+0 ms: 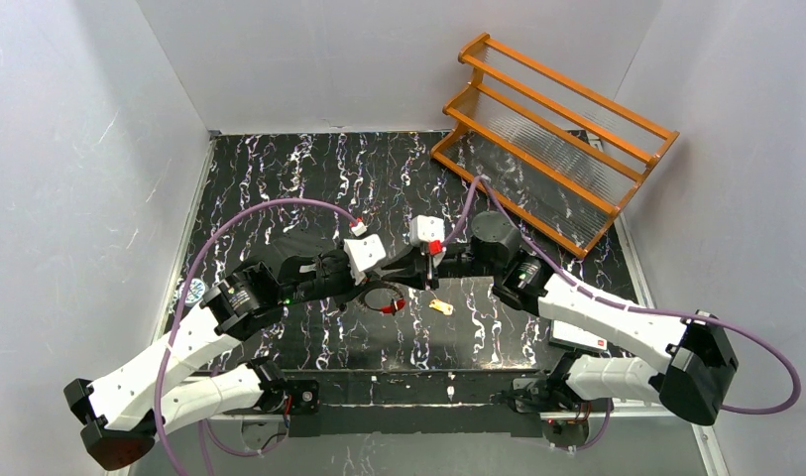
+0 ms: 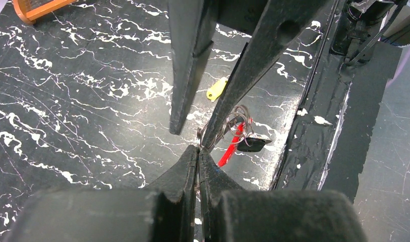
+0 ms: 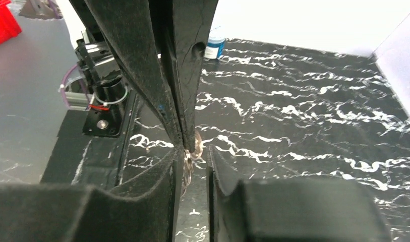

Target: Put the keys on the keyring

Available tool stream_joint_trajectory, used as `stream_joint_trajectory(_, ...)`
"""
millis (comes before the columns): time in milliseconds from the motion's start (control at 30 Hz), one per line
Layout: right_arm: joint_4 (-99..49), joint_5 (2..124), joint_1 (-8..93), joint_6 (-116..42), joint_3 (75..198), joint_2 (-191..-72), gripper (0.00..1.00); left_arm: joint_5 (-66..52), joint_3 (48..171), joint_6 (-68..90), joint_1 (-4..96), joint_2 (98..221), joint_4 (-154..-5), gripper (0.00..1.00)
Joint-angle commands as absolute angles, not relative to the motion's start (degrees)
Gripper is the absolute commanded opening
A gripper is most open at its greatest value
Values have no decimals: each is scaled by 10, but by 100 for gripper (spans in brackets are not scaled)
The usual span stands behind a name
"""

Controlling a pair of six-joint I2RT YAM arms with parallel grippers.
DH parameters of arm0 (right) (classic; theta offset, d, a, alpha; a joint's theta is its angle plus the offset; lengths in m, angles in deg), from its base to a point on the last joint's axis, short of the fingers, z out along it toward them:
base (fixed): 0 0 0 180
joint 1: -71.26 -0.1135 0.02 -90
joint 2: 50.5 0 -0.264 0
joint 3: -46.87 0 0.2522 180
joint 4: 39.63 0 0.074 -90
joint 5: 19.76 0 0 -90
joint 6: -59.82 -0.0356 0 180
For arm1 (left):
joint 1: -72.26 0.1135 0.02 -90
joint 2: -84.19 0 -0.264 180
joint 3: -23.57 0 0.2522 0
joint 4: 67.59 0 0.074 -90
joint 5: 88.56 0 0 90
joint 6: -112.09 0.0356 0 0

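Keyring (image 2: 232,122) is held well above the table (image 2: 92,101), silvery key (image 2: 253,143) right beside it; threaded or not, cannot tell. Left gripper (image 2: 198,150) is clamping the wire, likely to present the loop steady. Right gripper (image 2: 192,137) is straddling that pinch point, jaws apart, one finger (image 2: 243,75) touching the wire, probably to pry the coil. Gold key (image 2: 216,89) is lying loose just beyond, unthreaded

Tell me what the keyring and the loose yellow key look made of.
The keyring: thin metal wire, going by its silvery glints, with a red section, perhaps plastic coating. The key: flat yellow, dull-looking; brass or painted metal, I cannot tell which.
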State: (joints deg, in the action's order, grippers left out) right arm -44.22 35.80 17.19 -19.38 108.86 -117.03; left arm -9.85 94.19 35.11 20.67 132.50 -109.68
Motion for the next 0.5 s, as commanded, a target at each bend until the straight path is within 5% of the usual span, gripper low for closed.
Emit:
stream_joint_trajectory(0,-407,334,171,-168,1123,-1176,24,-113,955,352,207,1316,-1085,0)
stream_joint_trajectory(467,-368,335,174,-150,1146,-1201,4,-135,949,356,207,1320,-1072,0)
